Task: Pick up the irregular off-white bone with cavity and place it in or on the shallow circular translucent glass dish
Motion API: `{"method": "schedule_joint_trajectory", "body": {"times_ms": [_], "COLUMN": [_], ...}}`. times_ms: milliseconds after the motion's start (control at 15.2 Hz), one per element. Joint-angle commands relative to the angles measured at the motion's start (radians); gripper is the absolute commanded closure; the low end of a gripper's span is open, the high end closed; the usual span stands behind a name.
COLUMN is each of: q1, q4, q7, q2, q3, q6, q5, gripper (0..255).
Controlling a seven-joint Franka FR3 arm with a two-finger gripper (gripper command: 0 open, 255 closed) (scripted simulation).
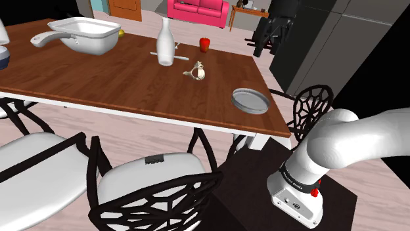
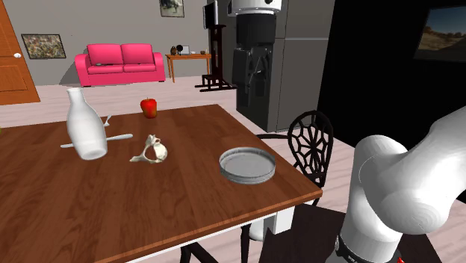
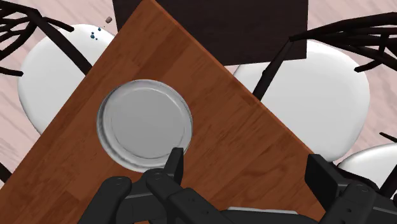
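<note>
Shoulder view. Table: basin at the far left end. Bottle upright mid-table, with the apple to its right, apart from it. Bone lies in front of the bottle, between bottle and dish. Dish sits at the table's right corner, well apart from the bone. Chair at the near edge, stand to its right. Sofa behind the table. Wrist view: gripper over that corner, above the dish's rim.

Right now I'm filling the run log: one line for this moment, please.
tool open, empty | bone lying on table | dish empty
</note>
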Motion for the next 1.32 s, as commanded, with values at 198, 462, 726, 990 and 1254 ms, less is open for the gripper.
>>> {"method": "schedule_joint_trajectory", "body": {"times_ms": [198,462,726,990,1254], "q1": [-0.007,-0.016,-0.023,-0.028,-0.033], "q4": [-0.004,0.009,0.044,0.101,0.180], "q7": [-0.018,-0.040,-0.063,-0.086,-0.111], "q2": [0.078,0.194,0.321,0.456,0.596], "q3": [-0.017,-0.040,-0.061,-0.082,-0.101], "q6": [0.091,0.205,0.307,0.395,0.467], "q5": [-0.010,-0.018,-0.021,-0.017,-0.006], "gripper": [0,0,0,0,0]}}
